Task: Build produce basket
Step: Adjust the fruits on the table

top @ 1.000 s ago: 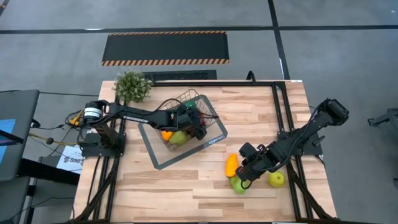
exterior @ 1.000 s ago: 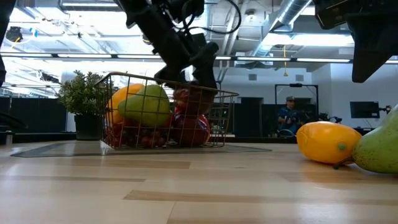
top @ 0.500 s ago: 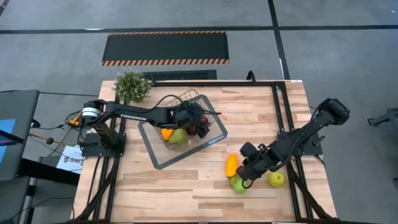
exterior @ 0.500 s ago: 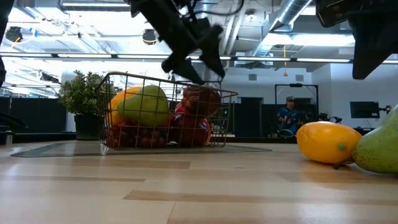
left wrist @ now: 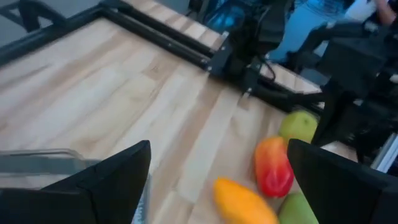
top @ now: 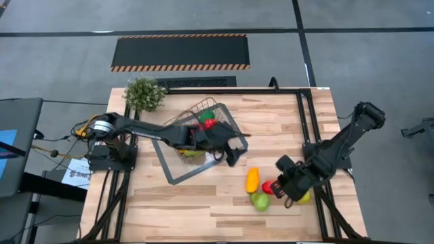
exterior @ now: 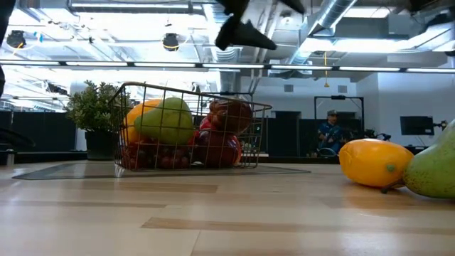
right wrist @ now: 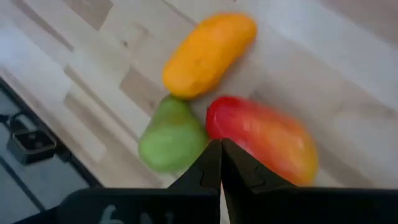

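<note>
Basket (top: 203,132) sits part-filled; your open, empty left hand (top: 230,157) clears it, while your closed, empty right hand (top: 285,196) draws away from the red-orange fruit (top: 269,188).

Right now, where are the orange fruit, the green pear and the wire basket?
orange fruit (right wrist: 208,55), right wrist view, middle of its body.
green pear (right wrist: 171,140), right wrist view, its rounded belly.
wire basket (exterior: 188,92), low view, top rim wire at the front.

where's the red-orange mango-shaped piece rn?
High view: the red-orange mango-shaped plastic fruit lies on the wooden table on the right side, outside the wire-mesh basket, just right of the elongated orange fruit and the green pear, by the shut right gripper.
</note>
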Motion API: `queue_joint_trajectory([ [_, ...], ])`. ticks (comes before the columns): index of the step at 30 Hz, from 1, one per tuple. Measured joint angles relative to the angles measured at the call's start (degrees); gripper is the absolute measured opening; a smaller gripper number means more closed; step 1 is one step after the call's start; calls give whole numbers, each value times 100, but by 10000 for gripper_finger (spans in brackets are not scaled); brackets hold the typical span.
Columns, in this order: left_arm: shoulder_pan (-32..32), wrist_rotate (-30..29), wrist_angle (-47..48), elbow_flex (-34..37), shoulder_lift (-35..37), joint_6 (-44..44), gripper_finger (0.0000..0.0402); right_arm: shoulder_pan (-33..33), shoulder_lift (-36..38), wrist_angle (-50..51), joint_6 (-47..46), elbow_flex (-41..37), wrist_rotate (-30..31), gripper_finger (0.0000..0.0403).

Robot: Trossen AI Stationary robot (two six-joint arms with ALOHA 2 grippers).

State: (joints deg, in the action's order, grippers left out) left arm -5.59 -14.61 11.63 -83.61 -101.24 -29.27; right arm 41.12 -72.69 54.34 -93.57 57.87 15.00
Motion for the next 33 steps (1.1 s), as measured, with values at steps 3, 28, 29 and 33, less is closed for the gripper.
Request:
queue_joint_trajectory([
  [3, -287, -314, -366, -9, -392, -220, 365, 328, -57, 153, -464, 0, -6, 49],
  [28, -1088, -603, -700, -2, -1236, -1474, 364, 1325, -1670, 1316, -2972, 28, -1324, 75],
  [29, -1091, -667, -638, -2, -1236, -1475, 364, 1282, -1742, 1325, -2914, 31, -1363, 74],
  [33, -1094, -535, -595, 2, -1234, -1505, 364, 1127, -2030, 949, -2484, -20, -1450, 72],
])
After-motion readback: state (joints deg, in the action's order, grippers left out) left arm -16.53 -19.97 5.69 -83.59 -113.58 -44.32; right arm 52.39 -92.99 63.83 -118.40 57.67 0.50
